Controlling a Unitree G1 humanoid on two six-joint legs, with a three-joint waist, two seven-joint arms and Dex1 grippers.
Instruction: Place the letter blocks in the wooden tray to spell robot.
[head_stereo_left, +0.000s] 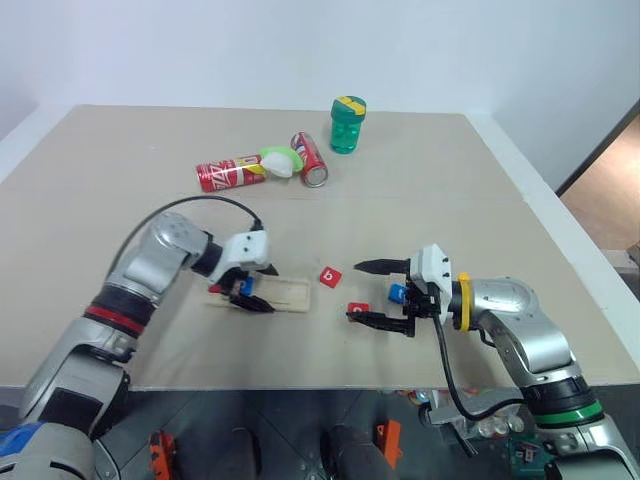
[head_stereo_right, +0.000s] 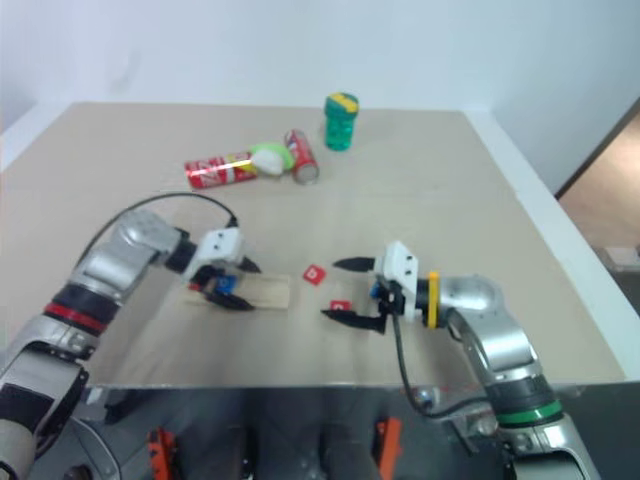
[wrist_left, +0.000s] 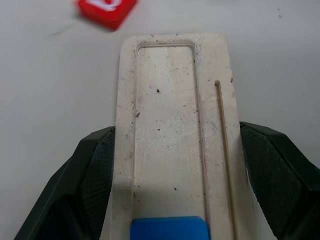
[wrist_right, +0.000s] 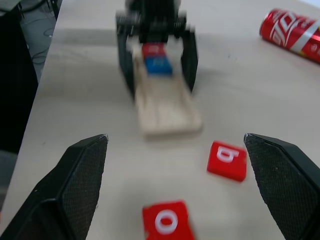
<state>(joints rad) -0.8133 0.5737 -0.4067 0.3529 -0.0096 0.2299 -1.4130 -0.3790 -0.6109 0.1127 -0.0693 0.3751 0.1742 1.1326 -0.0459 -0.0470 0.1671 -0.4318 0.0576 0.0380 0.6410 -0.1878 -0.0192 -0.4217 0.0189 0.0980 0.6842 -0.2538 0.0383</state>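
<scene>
The wooden tray (head_stereo_left: 288, 293) lies at the table's front left, and my left gripper (head_stereo_left: 268, 288) is shut on its two long sides. In the tray's groove, between the fingers, sit a red letter block (wrist_right: 153, 50) and a blue letter block (wrist_right: 158, 65); the rest of the groove is bare. To the tray's right lie a red block marked b (head_stereo_left: 330, 277) and a red block marked o (head_stereo_left: 357, 310). Another blue block (head_stereo_left: 397, 293) lies right by my right gripper (head_stereo_left: 378, 292), which hangs open over these loose blocks, its fingers pointing toward the tray.
Two red soda cans (head_stereo_left: 228, 175) (head_stereo_left: 310, 158) lie on their sides at the back, with a white-and-green object (head_stereo_left: 281, 161) between them. A green cup (head_stereo_left: 348, 125) stands behind them. The table's front edge (head_stereo_left: 300, 385) runs just below the tray.
</scene>
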